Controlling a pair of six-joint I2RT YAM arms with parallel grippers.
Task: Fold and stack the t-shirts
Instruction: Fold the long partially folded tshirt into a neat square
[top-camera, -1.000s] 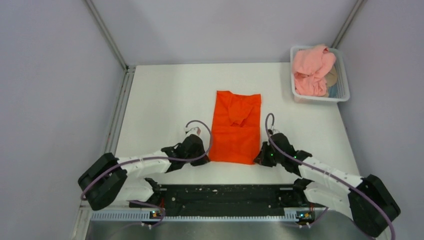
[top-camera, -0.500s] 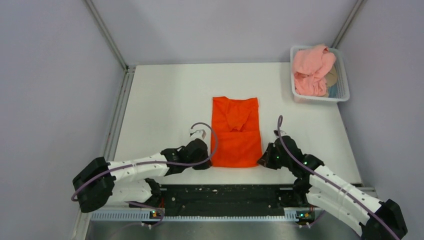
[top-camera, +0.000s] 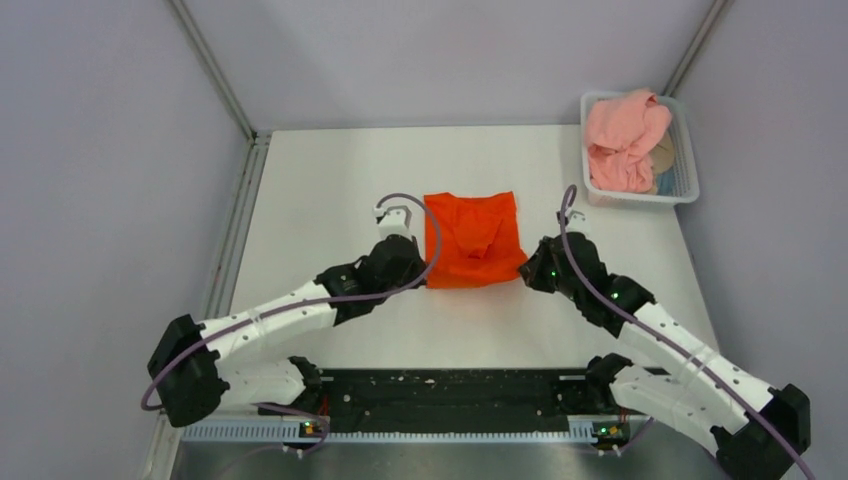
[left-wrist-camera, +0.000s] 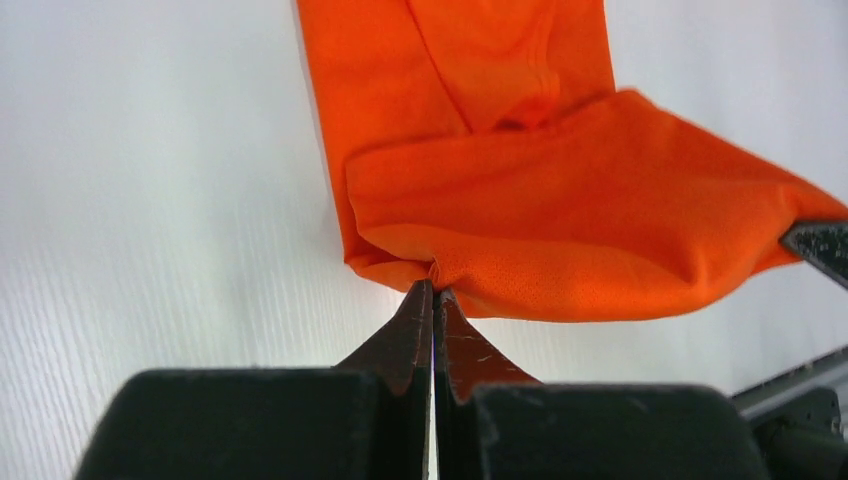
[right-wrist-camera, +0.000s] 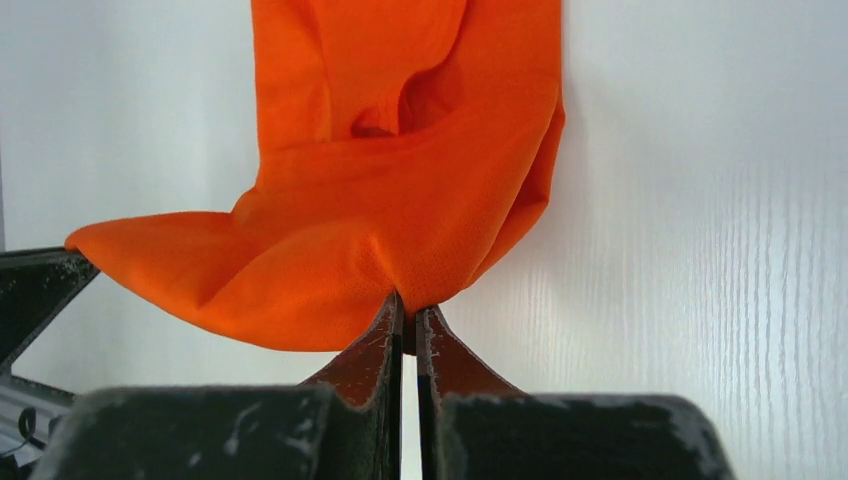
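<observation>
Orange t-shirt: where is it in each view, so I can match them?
Top external: orange t-shirt in the middle of the white table.
Left wrist: upper centre to right, hem pinched in left claw.
Right wrist: upper centre to left, hem pinched in right claw.
Shared landmark: that white table.

No readable text, brand, number or sign in any view, orange-red t-shirt (top-camera: 458, 262) plain with no legible label or print, white mesh basket (top-camera: 640, 198) bearing no markings that can be made out
</observation>
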